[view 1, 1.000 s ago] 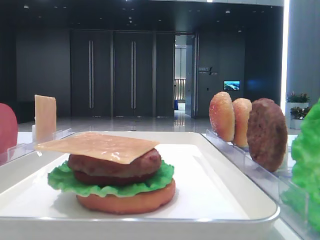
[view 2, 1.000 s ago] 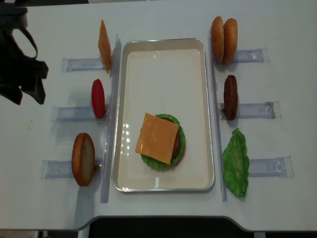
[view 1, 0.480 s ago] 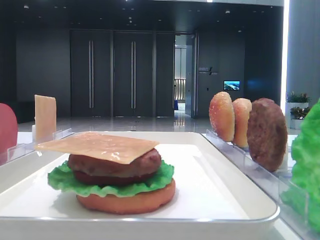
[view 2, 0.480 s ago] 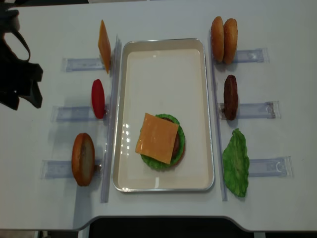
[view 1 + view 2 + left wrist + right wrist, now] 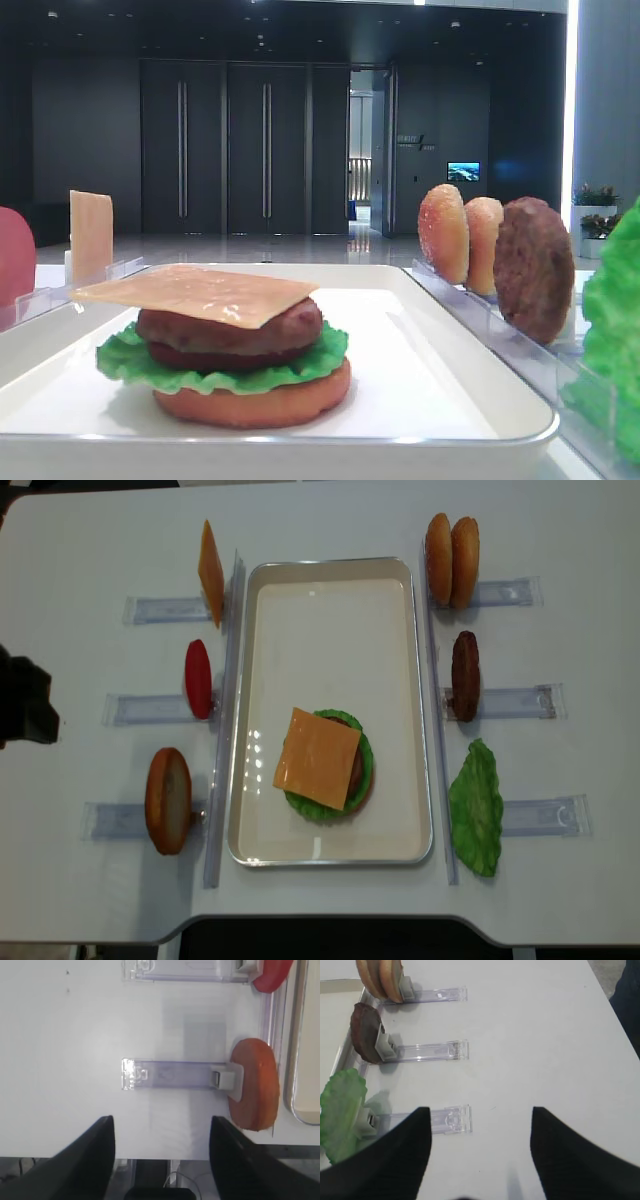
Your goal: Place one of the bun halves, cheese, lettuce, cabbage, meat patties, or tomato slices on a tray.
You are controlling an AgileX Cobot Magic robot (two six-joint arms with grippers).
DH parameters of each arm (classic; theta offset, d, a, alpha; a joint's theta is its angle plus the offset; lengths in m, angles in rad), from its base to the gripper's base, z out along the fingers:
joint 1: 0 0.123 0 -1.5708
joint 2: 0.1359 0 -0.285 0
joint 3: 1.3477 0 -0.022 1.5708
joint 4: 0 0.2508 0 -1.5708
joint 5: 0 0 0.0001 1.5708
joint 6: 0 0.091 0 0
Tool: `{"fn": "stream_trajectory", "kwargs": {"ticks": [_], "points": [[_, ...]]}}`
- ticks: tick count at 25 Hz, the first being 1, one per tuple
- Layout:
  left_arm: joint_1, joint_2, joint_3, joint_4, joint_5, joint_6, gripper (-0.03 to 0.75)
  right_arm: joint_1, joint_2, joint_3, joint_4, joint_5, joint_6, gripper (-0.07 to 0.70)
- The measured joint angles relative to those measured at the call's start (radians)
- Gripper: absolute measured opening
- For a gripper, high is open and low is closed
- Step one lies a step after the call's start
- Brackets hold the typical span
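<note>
Your stack on the tray (image 5: 330,590) ends at cheese (image 5: 317,757); both grippers (image 5: 160,1150) (image 5: 480,1145) gape empty, bun (image 5: 168,800) at eight o'clock unplaced.

Cheese (image 5: 317,757) atop stack in tray (image 5: 330,590)

White table (image 5: 330,510) w/ clear plastic racks (image 5: 515,592) both sides; dark doors (image 5: 225,145) in bkgd.
</note>
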Motion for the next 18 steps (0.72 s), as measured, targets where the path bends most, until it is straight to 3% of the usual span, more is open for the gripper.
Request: {"fn": "stream_trajectory", "kwargs": {"ticks": [18], "points": [[0.0, -0.58, 0.255, -0.042, 0.022, 0.032, 0.45, 0.0, 0.0, 0.0, 0.0, 0.0, 0.0, 0.416]]}}
